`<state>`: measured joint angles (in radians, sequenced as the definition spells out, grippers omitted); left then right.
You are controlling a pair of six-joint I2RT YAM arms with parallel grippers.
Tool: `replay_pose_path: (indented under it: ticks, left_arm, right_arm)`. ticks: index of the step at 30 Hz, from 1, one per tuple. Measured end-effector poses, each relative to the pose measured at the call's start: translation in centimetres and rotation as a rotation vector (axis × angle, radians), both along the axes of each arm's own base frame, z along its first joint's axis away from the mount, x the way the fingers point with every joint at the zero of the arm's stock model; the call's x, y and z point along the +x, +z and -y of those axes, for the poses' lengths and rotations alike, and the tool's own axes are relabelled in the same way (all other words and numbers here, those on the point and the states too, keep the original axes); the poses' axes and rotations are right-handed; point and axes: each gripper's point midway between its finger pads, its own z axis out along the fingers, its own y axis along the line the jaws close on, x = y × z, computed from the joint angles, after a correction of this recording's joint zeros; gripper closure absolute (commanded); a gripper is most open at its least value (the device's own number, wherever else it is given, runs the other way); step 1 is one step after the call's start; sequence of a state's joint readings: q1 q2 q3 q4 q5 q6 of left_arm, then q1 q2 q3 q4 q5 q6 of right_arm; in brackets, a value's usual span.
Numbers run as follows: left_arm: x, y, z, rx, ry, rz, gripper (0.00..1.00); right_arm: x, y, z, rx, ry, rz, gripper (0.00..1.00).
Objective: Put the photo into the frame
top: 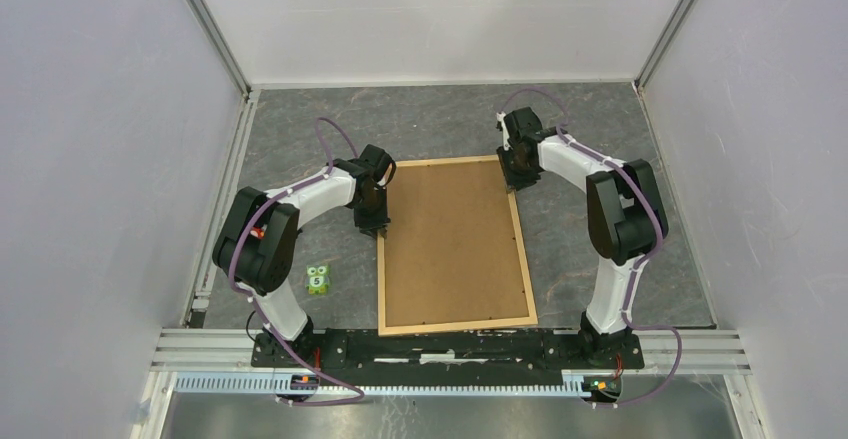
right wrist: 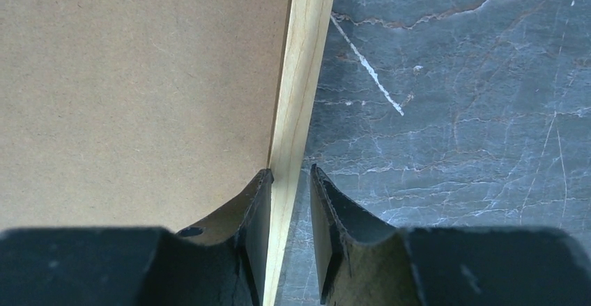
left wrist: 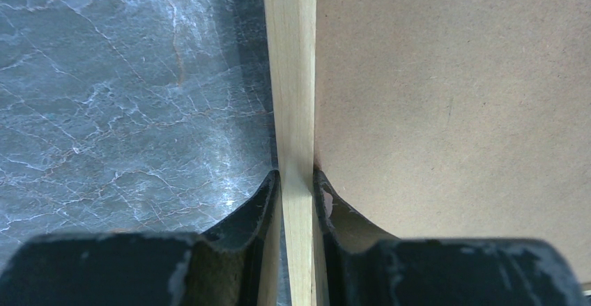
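Observation:
The frame point(top: 458, 326), thin light wooden strips, lies flat on the grey table with a plain brown backing board point(top: 453, 244) filling it. The photo is not in view. My left gripper point(top: 374, 227) points down onto the frame's left strip point(left wrist: 291, 76) and is shut on it point(left wrist: 297, 177), both fingertips pressing the wood. My right gripper point(top: 517, 183) stands over the far end of the right strip point(right wrist: 306, 55). Its jaws point(right wrist: 290, 173) straddle the strip: the inner finger touches the wood, while the outer finger point(right wrist: 322, 201) stands apart from it, with table showing between.
A small green toy figure point(top: 318, 279) stands on the table left of the frame, near the left arm's base. Grey walls close in the left and right sides, and a metal rail point(top: 450, 344) runs along the near edge.

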<state>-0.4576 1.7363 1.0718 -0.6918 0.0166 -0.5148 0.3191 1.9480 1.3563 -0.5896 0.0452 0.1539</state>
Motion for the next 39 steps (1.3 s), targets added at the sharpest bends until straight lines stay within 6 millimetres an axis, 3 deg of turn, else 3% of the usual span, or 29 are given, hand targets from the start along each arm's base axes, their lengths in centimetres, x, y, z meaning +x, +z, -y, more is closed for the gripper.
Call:
replay_pose_path:
  ticks: [11, 19, 24, 29, 39]
  left_arm:
    - [0.0, 0.0, 0.0, 0.006, -0.004, 0.006, 0.78]
    - [0.0, 0.0, 0.0, 0.006, -0.004, 0.006, 0.78]
    - [0.0, 0.0, 0.0, 0.009, -0.007, 0.009, 0.78]
    - [0.0, 0.0, 0.1, 0.011, -0.008, 0.01, 0.78]
    - [0.0, 0.0, 0.1, 0.012, -0.008, 0.011, 0.78]
  right_arm:
    - [-0.1, -0.6, -0.4, 0.041, -0.013, 0.012, 0.61]
    - [0.0, -0.2, -1.0, 0.26, -0.046, -0.017, 0.43]
    - [-0.3, 1.7, 0.1, 0.197, -0.05, -0.016, 0.48]
    - [0.7, 3.8, -0.5, 0.088, -0.01, 0.044, 0.56]
    - [0.3, 2.3, -0.7, -0.021, 0.015, -0.006, 0.59]
